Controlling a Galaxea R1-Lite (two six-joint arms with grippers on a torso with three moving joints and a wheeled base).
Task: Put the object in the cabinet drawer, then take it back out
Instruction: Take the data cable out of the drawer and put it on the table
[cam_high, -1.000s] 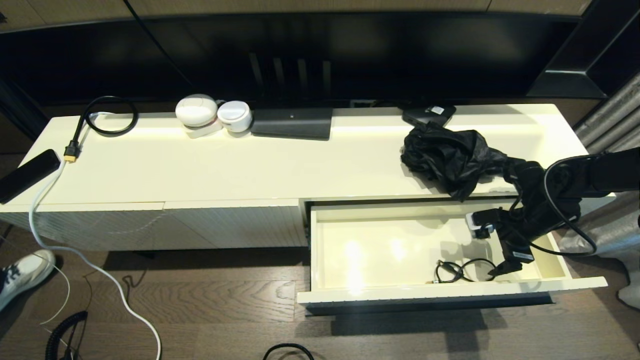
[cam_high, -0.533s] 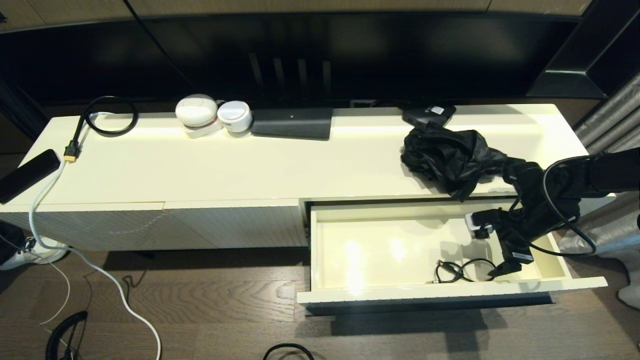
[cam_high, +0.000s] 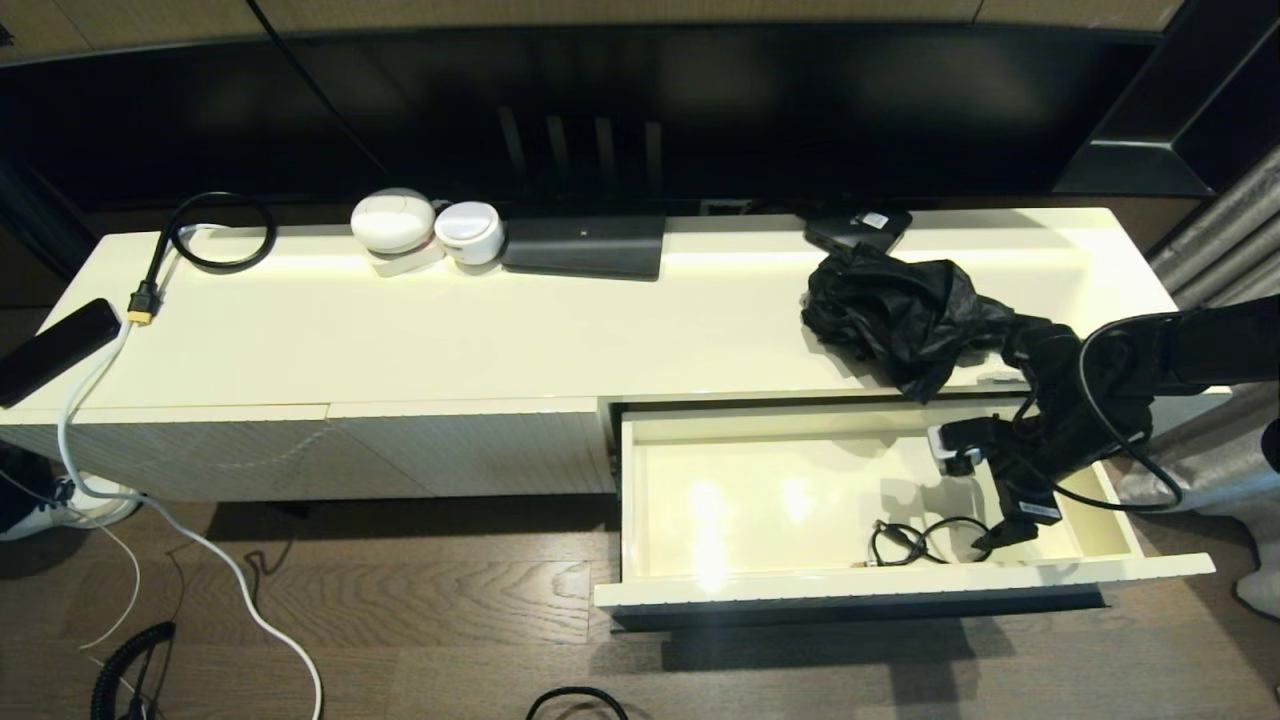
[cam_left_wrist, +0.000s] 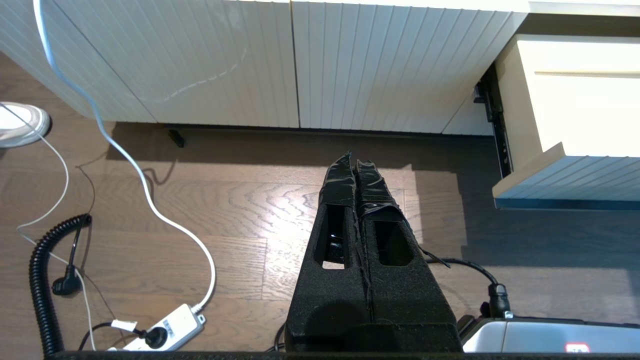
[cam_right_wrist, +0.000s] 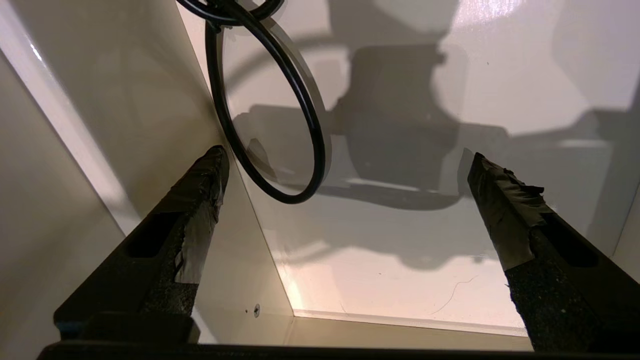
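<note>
Cabinet drawer (cam_high: 760, 500) sitting pulled open, black cable (cam_high: 915, 543) lying near its front edge, right gripper (cam_right_wrist: 345, 160) hanging inside w/ fingers spread wide, gripping nothing, only right wrist view showing that gap, left gripper (cam_left_wrist: 356, 167) pressed together over floor, seen only in left wrist view.

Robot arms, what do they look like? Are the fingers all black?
Yes, mostly black. The right arm is black with a thin black cable looping around it and a small white part by the wrist. The right gripper has two long wedge-shaped black fingers with crinkly black tape on the tips and a slot in each. The left gripper looks the same.
</note>
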